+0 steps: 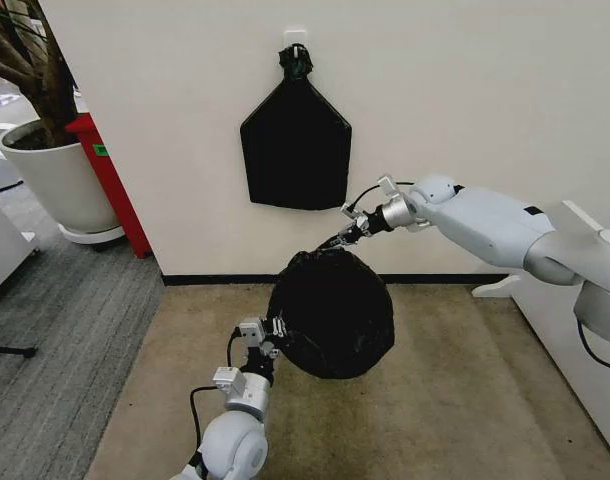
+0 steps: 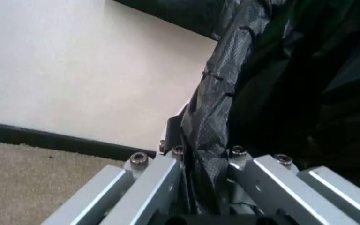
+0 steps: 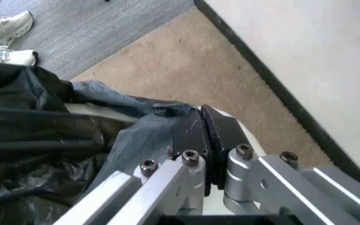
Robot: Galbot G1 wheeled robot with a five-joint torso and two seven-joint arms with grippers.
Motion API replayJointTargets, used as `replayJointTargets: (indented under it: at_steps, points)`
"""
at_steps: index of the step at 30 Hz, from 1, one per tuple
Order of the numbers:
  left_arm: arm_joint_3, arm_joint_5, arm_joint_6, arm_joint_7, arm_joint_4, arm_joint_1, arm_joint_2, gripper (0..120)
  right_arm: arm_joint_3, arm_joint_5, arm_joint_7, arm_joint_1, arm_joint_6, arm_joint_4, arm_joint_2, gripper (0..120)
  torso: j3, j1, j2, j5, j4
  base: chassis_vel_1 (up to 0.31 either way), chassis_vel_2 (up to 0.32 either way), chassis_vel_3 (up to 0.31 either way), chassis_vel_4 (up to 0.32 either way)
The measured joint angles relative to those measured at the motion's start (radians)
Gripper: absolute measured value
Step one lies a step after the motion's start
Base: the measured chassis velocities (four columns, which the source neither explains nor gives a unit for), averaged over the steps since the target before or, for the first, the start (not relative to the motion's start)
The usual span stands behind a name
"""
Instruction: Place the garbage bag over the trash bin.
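While the left gripper [image 2: 208, 187] has its fingers clamped on a fold of the garbage bag [image 1: 330, 312] at the near-left edge, the right gripper [image 3: 206, 136] is pinched shut on a thin flap of the same plastic at the far edge, by the wall. Between the two, the bag is spread into a round black hollow low over the tan carpet, just in front of the baseboard. A pale curved rim showing under the plastic beside the right fingers looks like the trash bin [image 3: 245, 136], so the bag seems already draped across the bin's mouth. What remains, as I judge it, is pulling the edge down around the rim and letting go. The bag's opening appears to face upward, and its stretch runs from the near-left grip to the far-right grip. The flat knotted bag bundle [image 1: 295, 145] hangs on the wall above.
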Motion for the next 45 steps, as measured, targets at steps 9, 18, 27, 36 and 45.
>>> replayJointTargets:
  at_steps: [9, 18, 27, 36, 45]
  points:
    - [-0.007, -0.006, 0.013, -0.036, 0.039, -0.014, -0.015, 1, 0.078, 0.016, 0.033, 0.009, 0.001, 0.131, -0.033, 30, 0.0, 0.0, 0.0, -0.0002, 0.0001, 0.0, 0.0, 0.0, 0.0]
    - [-0.017, -0.077, 0.032, -0.077, 0.043, -0.013, -0.022, 1, 0.31, -0.026, 0.198, -0.072, 0.073, 0.37, -0.076, 63, 0.0, 0.0, 0.0, -0.0003, 0.0004, 0.0, 0.0, 0.0, 0.0]
    - [-0.02, -0.312, 0.091, -0.174, -0.009, -0.016, -0.032, 1, 0.511, -0.361, 1.024, -0.271, 0.166, 0.787, -0.228, 97, 0.0, 0.0, 0.0, -0.0005, 0.0004, 0.0, 0.0, 0.0, 0.0]
    - [-0.02, -0.46, 0.152, -0.291, -0.048, -0.025, -0.053, 1, 0.816, -0.484, 1.339, -0.597, -0.096, 1.099, -0.415, 100, 0.0, 0.0, 0.0, 0.0009, -0.0008, 0.0, 0.0, 0.0, 0.0]
    - [-0.032, -0.611, 0.2, -0.378, -0.054, -0.061, -0.122, 1, 1.246, -0.255, 1.495, -1.078, -0.227, 1.314, -0.354, 100, 0.0, 0.0, 0.0, 0.0008, -0.0001, 0.0, 0.0, 0.0, 0.0]
